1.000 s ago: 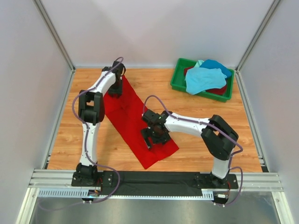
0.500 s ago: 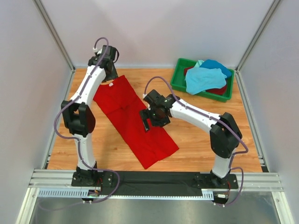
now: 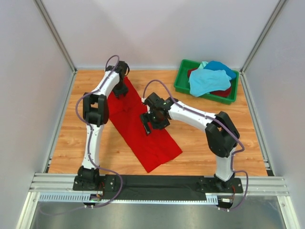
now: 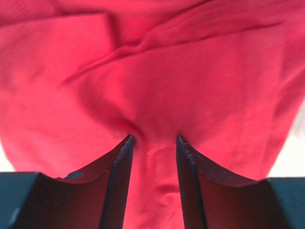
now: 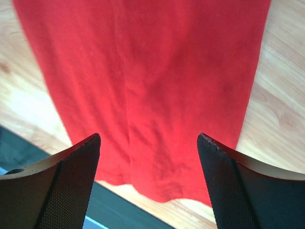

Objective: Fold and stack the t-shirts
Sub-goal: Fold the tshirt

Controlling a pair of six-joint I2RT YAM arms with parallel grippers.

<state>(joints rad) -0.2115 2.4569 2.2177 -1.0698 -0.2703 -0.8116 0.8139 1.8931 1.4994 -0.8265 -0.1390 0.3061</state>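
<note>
A bright red t-shirt [image 3: 157, 145] lies flat in a long diagonal strip on the wooden table. My left gripper [image 3: 119, 91] is at the shirt's far end. In the left wrist view its fingers [image 4: 154, 138] stand apart, tips pressed into the red cloth [image 4: 190, 71], with a soft ridge of cloth between them. My right gripper [image 3: 148, 126] hovers over the middle of the strip. It is open wide [image 5: 148, 136], with the red cloth [image 5: 157, 57] below and nothing between its fingers. Other t-shirts, light turquoise [image 3: 207, 80], blue [image 3: 221, 67] and dark red [image 3: 224, 90], are heaped in the bin.
A green plastic bin [image 3: 205, 97] stands at the back right of the table. Grey walls close in the left, right and back sides. A black strip [image 5: 57, 191] runs along the near edge past the red shirt's hem.
My left arm reached towards the far left with the shirt's far end spread wide, then came back over it; that end is still wide. The right gripper moved up the shirt from its near end.
</note>
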